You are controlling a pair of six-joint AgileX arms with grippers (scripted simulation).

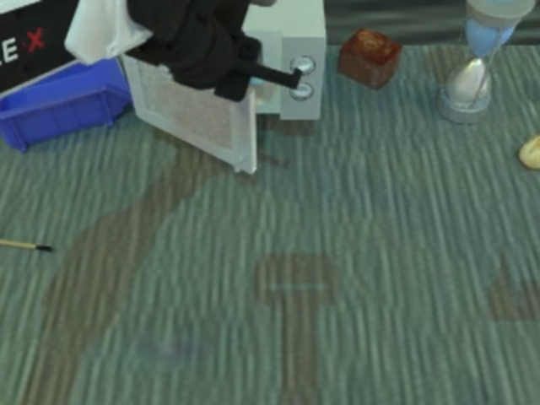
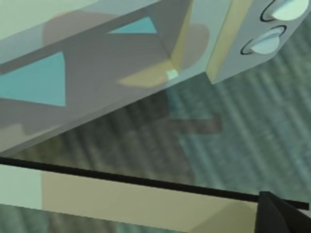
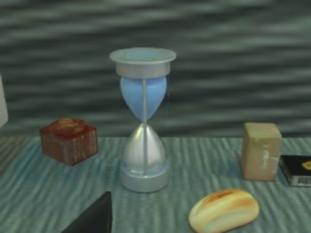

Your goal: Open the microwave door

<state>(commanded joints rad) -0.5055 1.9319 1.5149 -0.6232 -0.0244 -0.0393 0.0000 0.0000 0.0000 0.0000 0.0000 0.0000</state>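
The pale grey-white microwave (image 1: 295, 34) stands at the table's back centre, its two round knobs (image 1: 302, 76) facing forward. The microwave door (image 1: 190, 105), with its speckled mesh window, stands swung out toward the front left, and the oven's cavity (image 2: 121, 73) shows behind it. My left gripper (image 1: 253, 80) hangs over the door's free top edge, black arm above the oven. In the left wrist view the door's pale edge (image 2: 146, 204) and a thin black strip cross the frame, with one dark finger (image 2: 282, 216) against them. My right gripper (image 3: 97, 218) is parked at the right, out of the top view.
A blue bin (image 1: 59, 105) sits left of the door. Right of the oven stand a red-brown block (image 1: 369, 57) and a blue hourglass (image 1: 472, 76). A bread roll (image 1: 531, 152) lies at the right edge, a matchstick (image 1: 25, 245) at the left. A pale block (image 3: 261, 150) stands near the roll.
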